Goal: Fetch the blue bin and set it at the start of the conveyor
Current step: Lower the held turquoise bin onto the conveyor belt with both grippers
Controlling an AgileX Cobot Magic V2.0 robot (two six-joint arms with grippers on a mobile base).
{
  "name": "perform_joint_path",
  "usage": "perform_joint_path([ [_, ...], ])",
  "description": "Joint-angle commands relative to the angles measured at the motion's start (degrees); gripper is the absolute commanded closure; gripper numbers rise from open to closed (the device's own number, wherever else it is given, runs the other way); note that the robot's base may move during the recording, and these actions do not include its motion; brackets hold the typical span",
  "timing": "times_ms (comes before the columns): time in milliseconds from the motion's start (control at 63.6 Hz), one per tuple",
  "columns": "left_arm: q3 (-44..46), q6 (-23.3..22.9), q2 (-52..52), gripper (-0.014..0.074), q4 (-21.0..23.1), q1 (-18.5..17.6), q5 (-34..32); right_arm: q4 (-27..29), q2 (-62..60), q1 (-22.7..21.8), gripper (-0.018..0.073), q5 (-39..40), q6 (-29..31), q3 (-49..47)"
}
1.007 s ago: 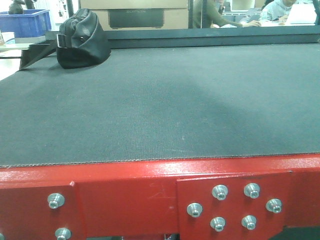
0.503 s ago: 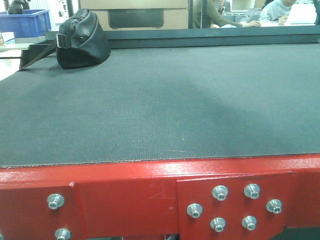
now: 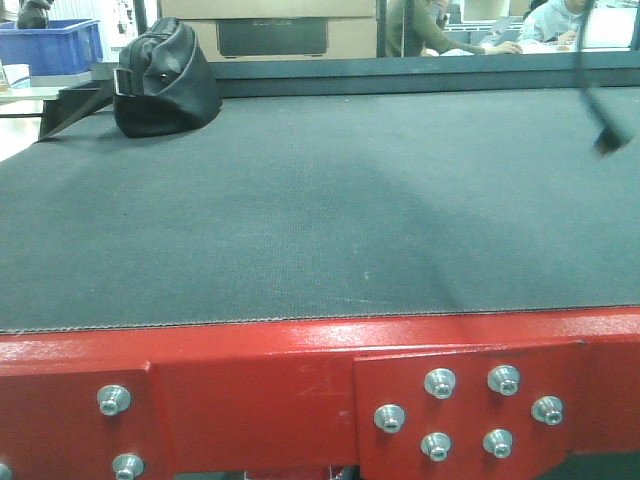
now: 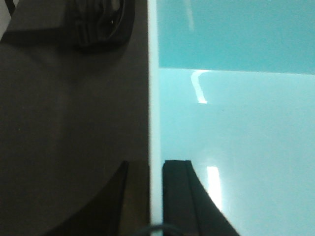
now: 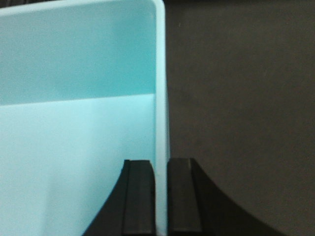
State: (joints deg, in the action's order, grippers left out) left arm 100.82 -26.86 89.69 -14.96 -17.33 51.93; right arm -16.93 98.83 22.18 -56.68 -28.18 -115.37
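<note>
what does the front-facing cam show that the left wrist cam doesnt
Only the front-facing view shows the red frame with its silver bolts, a dark blue crate at the far left, and people beyond the belt. Only the left wrist view shows the blue bin, with the left gripper straddling its wall, one finger inside and one outside. Both show the black belt of the conveyor start and the black bag on it.
</note>
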Motion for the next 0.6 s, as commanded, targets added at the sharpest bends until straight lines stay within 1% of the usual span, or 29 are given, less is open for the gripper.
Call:
perform_joint_path([
  [0, -5.0, -0.3, -0.4, 0.0708, 2.6, 1.2, -6.1, 1.1, 1.4, 0.2, 0.0713, 2.3, -0.4, -0.4],
  [157, -14.6, -0.8, -0.4, 0.0708, 3.4, 1.6, -12.2, 2.9, 3.8, 0.2, 0.0713, 5.5, -0.4, 4.2],
  [299, -20.3, -0.8, -0.4, 0.0708, 4.3, 1.6, -17.2, 3.3, 4.2, 0.2, 0.0713, 11.1, -0.4, 13.0],
  [362, -21.3, -0.8, 0.2, 0.0708, 4.3, 1.6, -18.5, 3.3, 4.2, 0.2, 0.0713, 14.9, -0.4, 16.9],
  [488, -21.3, -0.8, 2.9, 0.0708, 4.3, 1.6, -18.5, 3.3, 4.3, 0.2, 0.0713, 20.2, -0.4, 23.7],
  [582, -21.3, -0.8, 5.6, 0.0708, 4.3, 1.6, -18.9, 3.3, 4.7, 0.2, 0.0713, 23.6, -0.4, 26.7],
])
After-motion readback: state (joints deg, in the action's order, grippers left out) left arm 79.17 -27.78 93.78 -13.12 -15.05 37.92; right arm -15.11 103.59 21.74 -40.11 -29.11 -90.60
